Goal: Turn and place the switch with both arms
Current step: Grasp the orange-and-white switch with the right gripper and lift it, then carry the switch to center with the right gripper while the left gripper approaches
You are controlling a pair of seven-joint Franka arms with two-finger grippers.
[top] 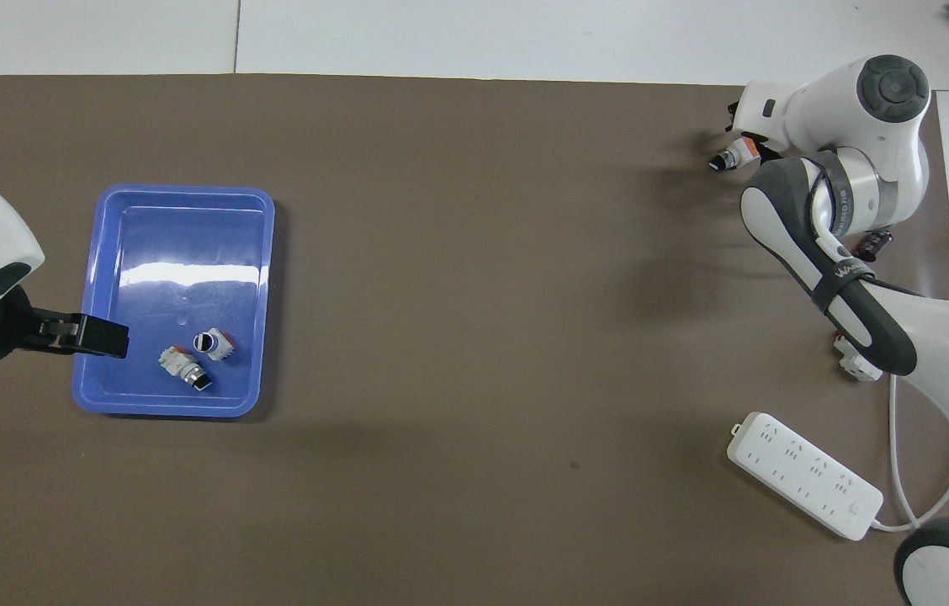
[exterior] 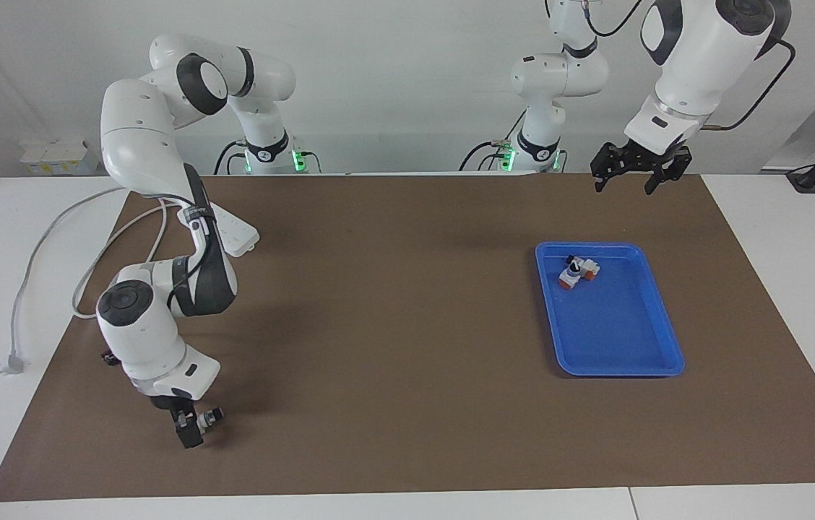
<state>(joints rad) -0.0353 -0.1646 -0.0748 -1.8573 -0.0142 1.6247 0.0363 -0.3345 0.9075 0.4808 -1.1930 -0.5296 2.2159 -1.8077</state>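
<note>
Overhead view: switch (top: 730, 157) lies across table, knob toward tray (top: 180, 407).

No words or numbers can be read anywhere. The right arm (top: 840, 278) has a dark band with small white letters, but they cannot be made out.

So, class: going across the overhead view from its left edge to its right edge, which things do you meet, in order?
left gripper → blue tray → switch between the right gripper's open fingers → power strip
</note>
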